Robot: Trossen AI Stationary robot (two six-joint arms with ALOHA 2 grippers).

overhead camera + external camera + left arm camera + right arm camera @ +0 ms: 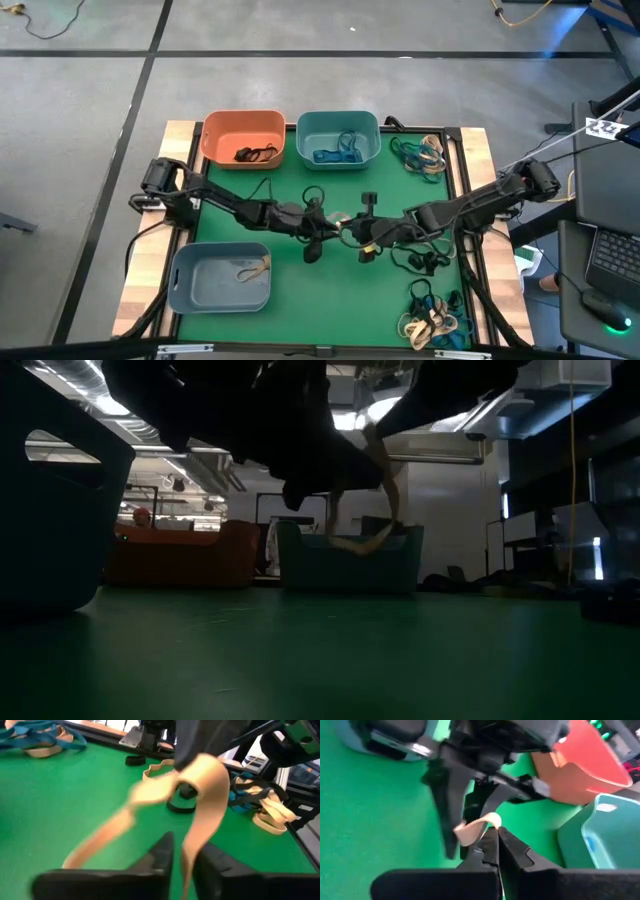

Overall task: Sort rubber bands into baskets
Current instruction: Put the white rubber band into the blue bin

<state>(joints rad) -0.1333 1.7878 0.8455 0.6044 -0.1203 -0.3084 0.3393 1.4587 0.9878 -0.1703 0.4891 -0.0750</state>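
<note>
— Where is the tan rubber band point(200, 795)?

— Up off the mat's middle, between both grippers. It's soft, light and stretchy, so grab the flat strip.

— Who has it?

— The right gripper point(492, 837) pinches one end tight. The left gripper point(182, 855) is closing on the other.

From above, the green desk point(300, 270) is evenly and brightly lit, with soft shadows beneath the arms. At desk level the picture is dim, the arms backlit by ceiling lights. Both wrist views show motion blur, strongest on the left gripper's fingers.
</note>
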